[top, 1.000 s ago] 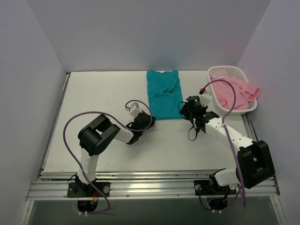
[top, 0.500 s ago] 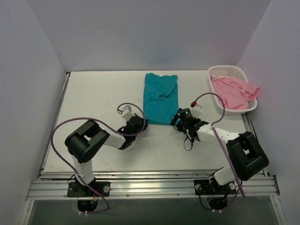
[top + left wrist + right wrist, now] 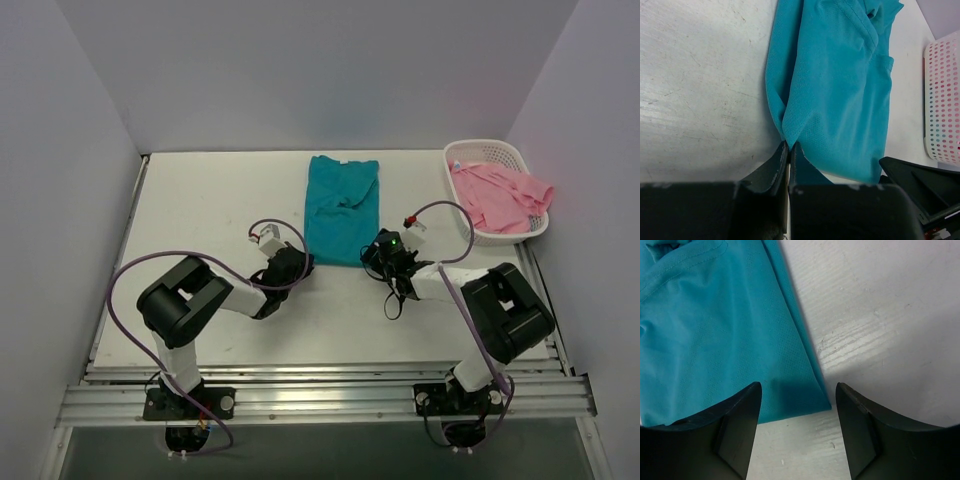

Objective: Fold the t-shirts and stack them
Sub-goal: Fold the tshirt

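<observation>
Pinches the teal t-shirt (image 3: 342,208) with the left claw (image 3: 789,147), clenched on the hem at the near corner farther from the basket (image 3: 497,150). Holds the right claw (image 3: 797,390) released, fingers spread astride the near corner closer to the basket. Finds the teal t-shirt flat on the worktop (image 3: 220,200), well apart from the basket, and the pink t-shirt (image 3: 497,197) heaped inside the basket.

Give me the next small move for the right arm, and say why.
Probably close the right gripper on the near corner of the teal shirt. Its jaws stand open astride that corner in the right wrist view, while the left gripper is shut on the other near corner, so pinching here would let both arms lift the hem together.
</observation>
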